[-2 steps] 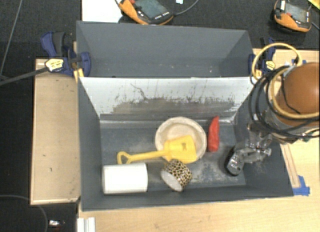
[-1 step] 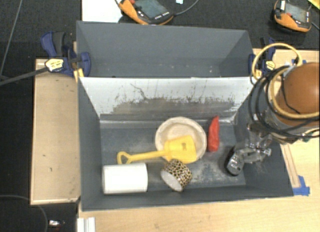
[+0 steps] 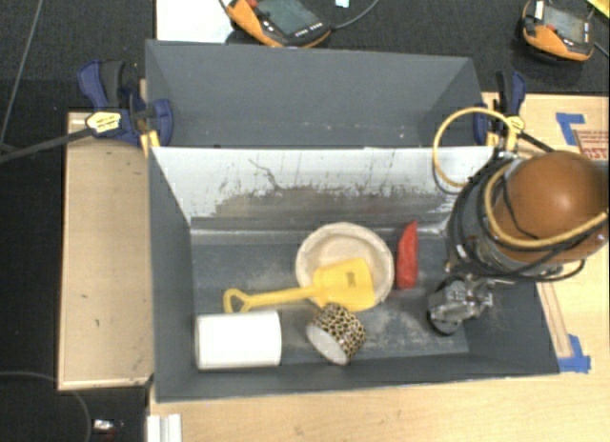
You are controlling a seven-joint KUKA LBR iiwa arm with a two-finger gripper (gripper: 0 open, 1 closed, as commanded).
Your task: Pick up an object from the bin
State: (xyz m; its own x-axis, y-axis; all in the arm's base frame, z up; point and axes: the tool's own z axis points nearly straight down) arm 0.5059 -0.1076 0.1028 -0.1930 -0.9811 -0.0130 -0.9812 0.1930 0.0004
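Pincer (image 3: 456, 307) is low at the right end of the bin (image 3: 248, 259), over bare floor. Apart or together? I cannot tell, and I see nothing in it. Nearest is the slim red piece (image 3: 408, 254), beside the white dish (image 3: 343, 243). Best to centre squarely over 1 thing before closing.
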